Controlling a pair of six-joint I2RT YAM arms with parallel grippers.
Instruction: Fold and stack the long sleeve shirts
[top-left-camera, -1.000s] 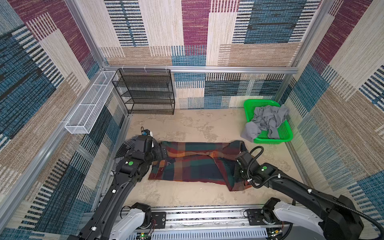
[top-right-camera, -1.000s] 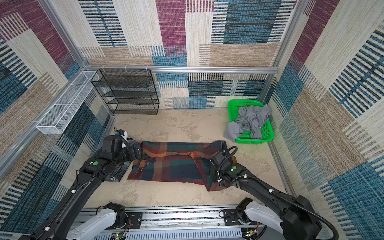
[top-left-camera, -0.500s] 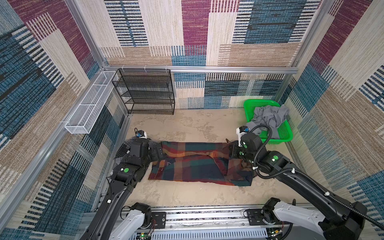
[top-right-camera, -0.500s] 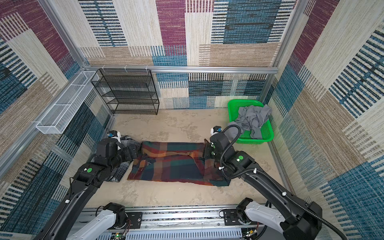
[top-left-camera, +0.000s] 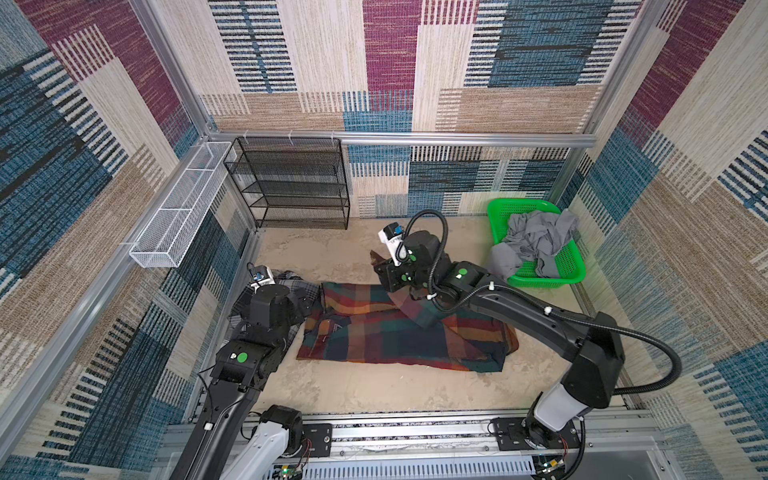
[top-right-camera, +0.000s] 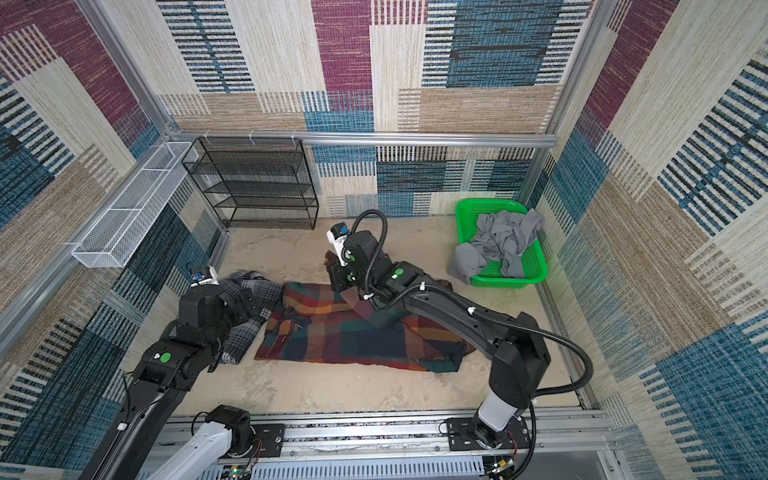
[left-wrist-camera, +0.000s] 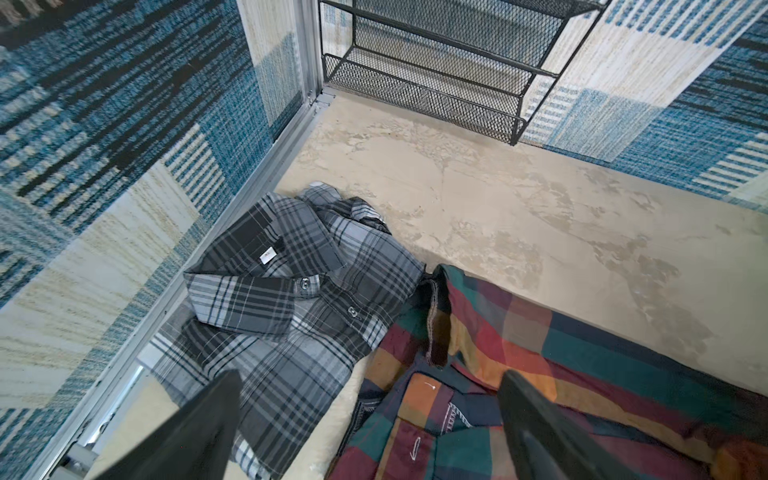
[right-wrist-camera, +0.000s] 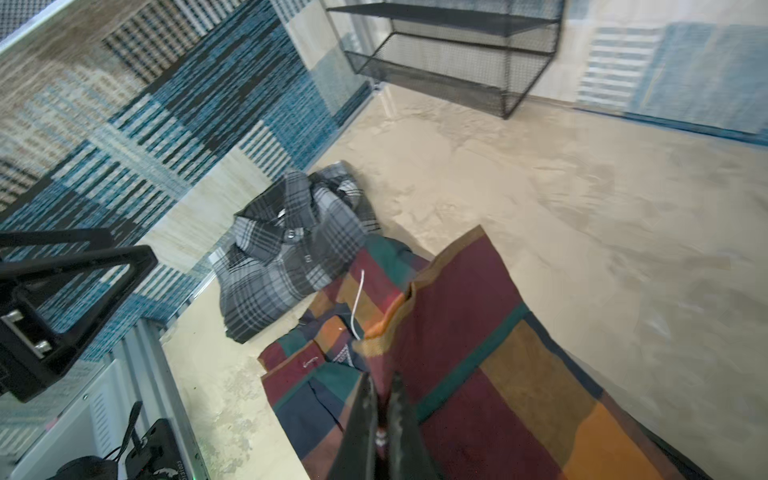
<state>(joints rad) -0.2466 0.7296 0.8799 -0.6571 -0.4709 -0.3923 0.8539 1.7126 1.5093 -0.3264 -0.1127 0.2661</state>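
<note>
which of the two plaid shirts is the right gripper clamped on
The navy, orange and red plaid shirt; the right gripper pinches its fabric. The grey plaid shirt lies ungripped.

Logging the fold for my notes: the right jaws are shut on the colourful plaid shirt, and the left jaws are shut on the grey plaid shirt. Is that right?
Not the left part. The left wrist view shows the left jaws wide open, gripping nothing; the grey plaid shirt lies free. The right jaws are shut on the colourful plaid shirt.

Right gripper (right-wrist-camera: 384, 388) pinched a fold of the large plaid shirt (top-left-camera: 374, 340) above its far edge. Left gripper (left-wrist-camera: 370, 378) hung wide open over that shirt's collar end.
</note>
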